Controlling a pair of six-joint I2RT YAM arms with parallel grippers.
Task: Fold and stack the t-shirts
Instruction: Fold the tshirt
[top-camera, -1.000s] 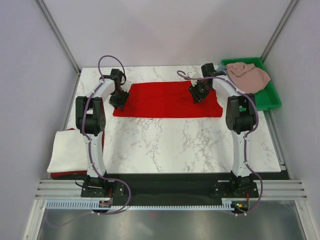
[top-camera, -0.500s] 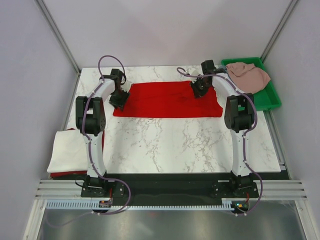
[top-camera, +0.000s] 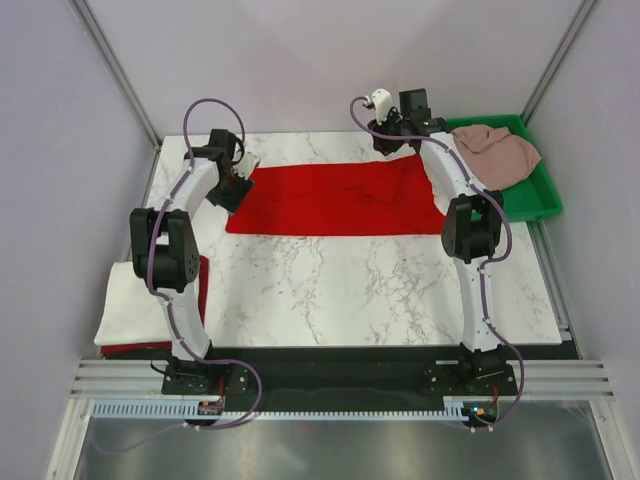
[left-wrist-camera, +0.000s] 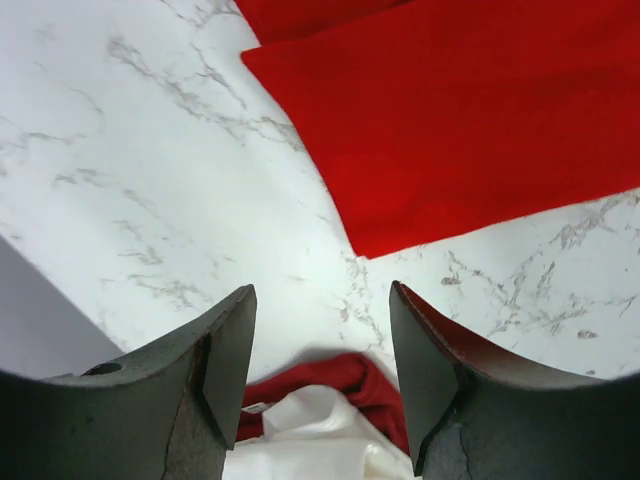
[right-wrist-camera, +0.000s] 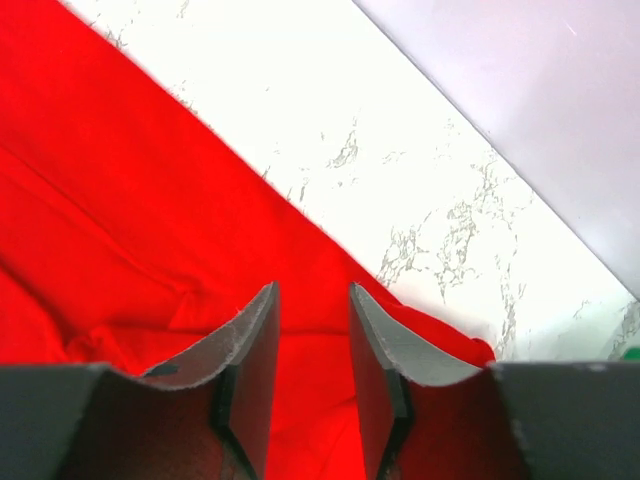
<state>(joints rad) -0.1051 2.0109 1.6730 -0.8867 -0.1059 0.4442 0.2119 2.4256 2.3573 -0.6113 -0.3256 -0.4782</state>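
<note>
- Top external view: the red t-shirt lies flat on the far half of the marble table. It is folded into a long band whose long axis runs left to right, from one arm across to the other.
- Its near edge is straight and its surface smooth; the far right corner rises a little toward the right gripper.
- The left gripper hangs over the band's left end.
- A white t-shirt sits folded at the table's near left edge, on a red layer that peeks out beside it.
- A pale pink t-shirt is bunched in the green tray at the far right.
- Left wrist view: the left gripper has its jaws spread wide, with nothing between them and bare marble and part of the white t-shirt and red layer under the gap.
- The red t-shirt fills the upper right, one squared corner pointing down toward the gap.
- At the bottom edge the white t-shirt shows with the red layer around it.
- Right wrist view: the right gripper has its jaws a little apart, with no cloth pinched between them.
- The red t-shirt lies below, its edge running diagonally against the marble. Soft creases show near the left finger.
</note>
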